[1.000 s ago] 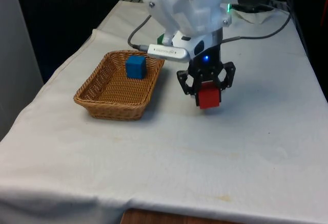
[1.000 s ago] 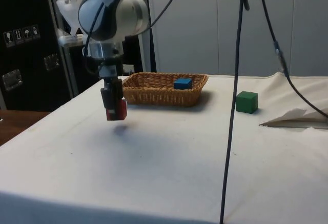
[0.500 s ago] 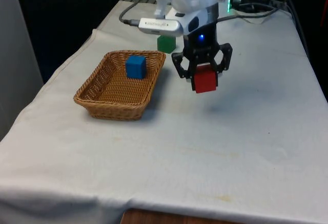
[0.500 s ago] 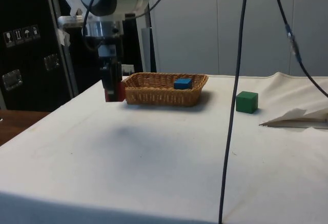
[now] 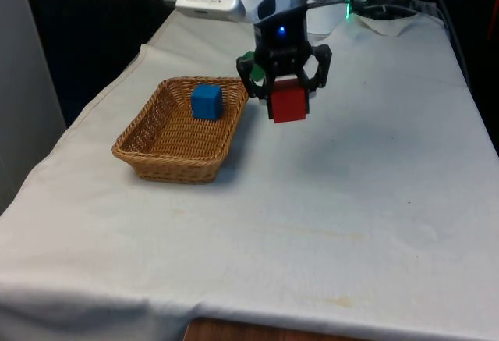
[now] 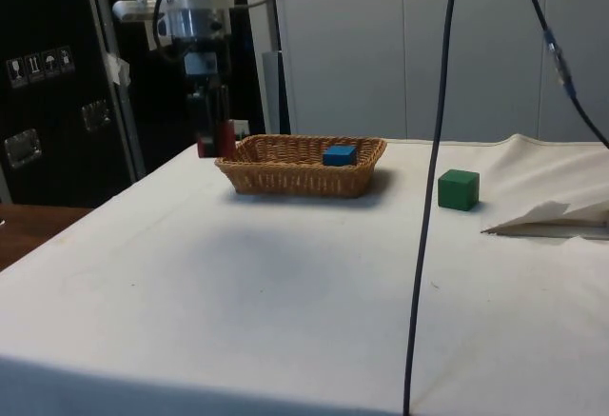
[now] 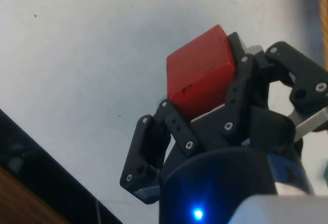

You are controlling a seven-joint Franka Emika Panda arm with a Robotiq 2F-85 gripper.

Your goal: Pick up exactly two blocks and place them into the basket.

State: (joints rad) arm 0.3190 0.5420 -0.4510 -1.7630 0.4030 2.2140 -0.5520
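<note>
Red block (image 5: 289, 101) risen toward basket (image 5: 160, 153); blue block (image 5: 207, 101) inside.

Even, bright light; soft shadows on the white cloth (image 5: 374, 200).

woven wicker basket (image 5: 156, 154), matt cloth (image 5: 351, 200), seemingly smooth red block (image 5: 289, 102).

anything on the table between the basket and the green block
No. In the side view, only bare white cloth lies between the basket and the green block.
</note>
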